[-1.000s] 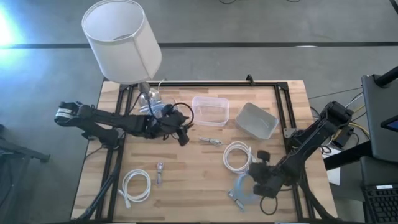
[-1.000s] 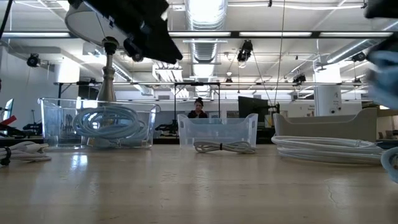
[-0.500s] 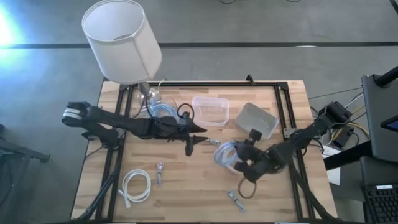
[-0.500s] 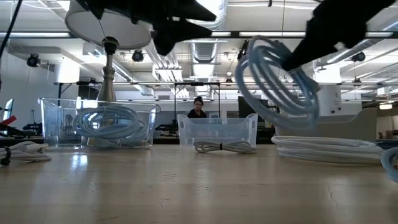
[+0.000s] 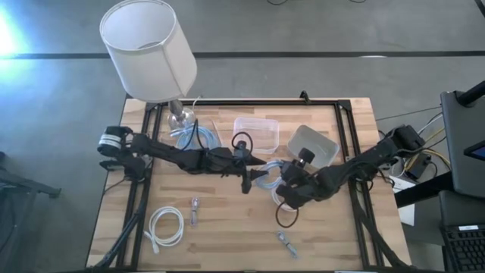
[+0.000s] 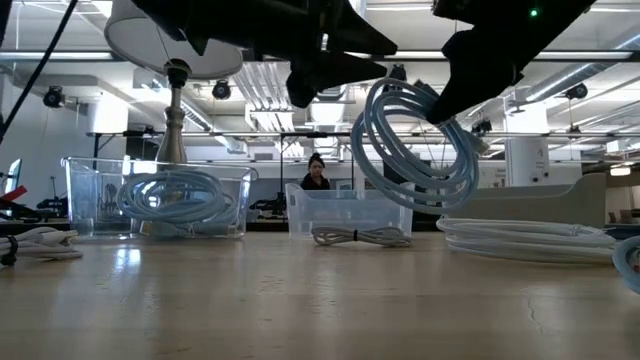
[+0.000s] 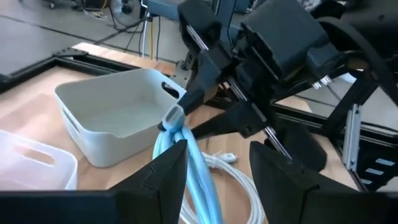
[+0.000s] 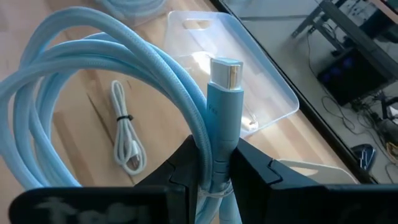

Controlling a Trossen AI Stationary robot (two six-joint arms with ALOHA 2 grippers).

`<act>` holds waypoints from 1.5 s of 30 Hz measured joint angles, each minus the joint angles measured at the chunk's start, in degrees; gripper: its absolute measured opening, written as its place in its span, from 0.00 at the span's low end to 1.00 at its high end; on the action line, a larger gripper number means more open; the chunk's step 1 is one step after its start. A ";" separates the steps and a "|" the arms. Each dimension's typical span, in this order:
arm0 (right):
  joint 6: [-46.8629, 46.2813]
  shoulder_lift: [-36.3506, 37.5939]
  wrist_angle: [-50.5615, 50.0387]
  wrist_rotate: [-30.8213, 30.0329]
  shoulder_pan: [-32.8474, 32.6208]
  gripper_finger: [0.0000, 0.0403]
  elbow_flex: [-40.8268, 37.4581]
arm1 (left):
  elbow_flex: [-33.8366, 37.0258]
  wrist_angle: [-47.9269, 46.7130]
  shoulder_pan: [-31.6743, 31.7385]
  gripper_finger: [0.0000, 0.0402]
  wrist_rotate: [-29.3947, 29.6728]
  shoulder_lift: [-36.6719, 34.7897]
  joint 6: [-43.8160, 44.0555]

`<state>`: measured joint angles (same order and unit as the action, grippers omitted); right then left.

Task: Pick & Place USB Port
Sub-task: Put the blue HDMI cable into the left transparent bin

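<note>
A light-blue USB cable coil hangs in the air above the table's middle, and also shows as the coil. My right gripper is shut on it, reaching in from the table's right; it also shows as the right gripper. My left gripper is open and reaches in from the left, also seen as the left gripper. Its fingers stand on either side of the coil's strands, just short of the right gripper. My right gripper pinches the cable's blue boot, just behind the metal USB plug, together with a neighbouring strand. The plug sticks out past the fingertips. The coil hangs in loops below the fingers, lifted clear of the table. My left gripper: I cannot tell whether it touches the strands.
A clear container and a white bin sit toward the far edge. A clear tub with blue cable stands by the lamp. A white coil, small adapters and a small tied white cable lie on the wood.
My right gripper has lifted the blue coil off the table's near right part and carried it up and toward the centre. My left gripper has moved rightward from the lamp side to meet the coil.
</note>
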<state>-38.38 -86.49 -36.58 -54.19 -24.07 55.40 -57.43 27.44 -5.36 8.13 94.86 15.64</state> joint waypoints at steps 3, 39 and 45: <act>0.02 -0.31 0.43 0.23 0.01 0.17 -0.13 | -0.80 -0.30 0.28 0.44 0.08 0.75 -0.81; 6.72 -0.27 3.31 5.20 -0.16 0.23 4.40 | -0.62 -10.41 0.41 0.16 8.86 3.29 -7.88; 5.76 -0.26 3.08 7.68 -0.15 0.32 3.51 | -0.55 -11.15 0.32 0.04 8.80 3.32 -8.45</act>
<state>-32.62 -86.75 -33.50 -46.51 -24.22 58.91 -57.99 16.28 -5.04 16.93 98.17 7.19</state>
